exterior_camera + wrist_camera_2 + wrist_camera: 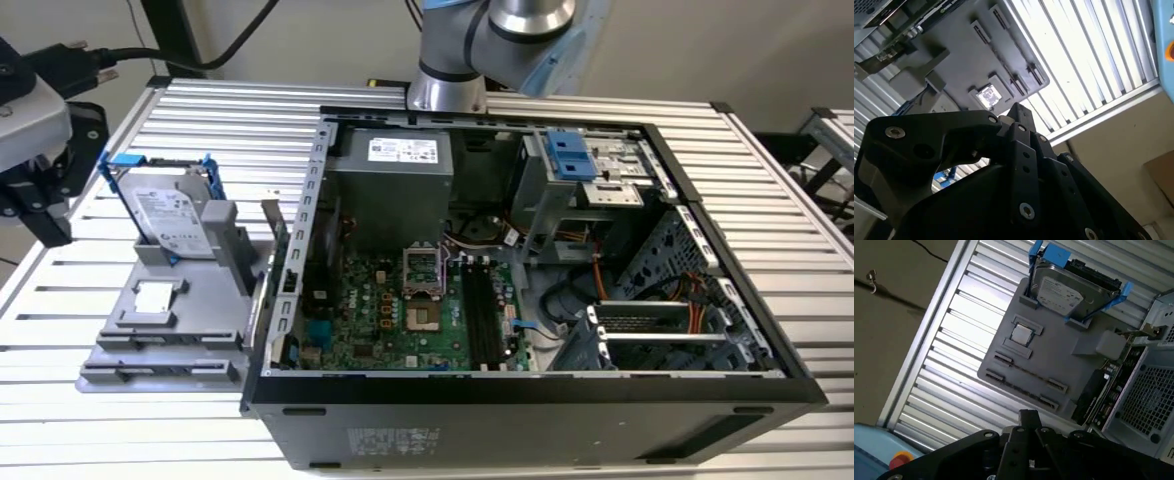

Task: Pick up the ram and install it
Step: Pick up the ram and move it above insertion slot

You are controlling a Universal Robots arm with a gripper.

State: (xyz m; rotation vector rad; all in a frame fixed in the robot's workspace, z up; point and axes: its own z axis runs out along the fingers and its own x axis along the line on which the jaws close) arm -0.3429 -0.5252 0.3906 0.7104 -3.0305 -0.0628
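**Exterior view:** An open black PC case (534, 400) is laid on its side on a ribbed alu. table (767, 200). Its green motherboard (387, 310) w/ long black slots (481, 315) is exposed, and a grey PSU (394, 185) w/ a white label is set behind it. Just beside the case, on the exterior view's left, a matte grey tray (200, 350) is placed. A silver hard drive (174, 220) in a blue frame is stood upright at its far end. The wrist end (34, 130), white & black w/ cables, is seen beyond the tray. Label print is too small to be read.

**Second wrist view:** The gripper (1018, 111), made of black bolted links, is hung over the tray. The pincer is clenched.

**First wrist view:** The ram (1026, 372) appears as a thin edge-on strip in a long tray slot between two end clips, apart from the gripper. A small square chip (1021, 334) is laid between it & the hard drive.
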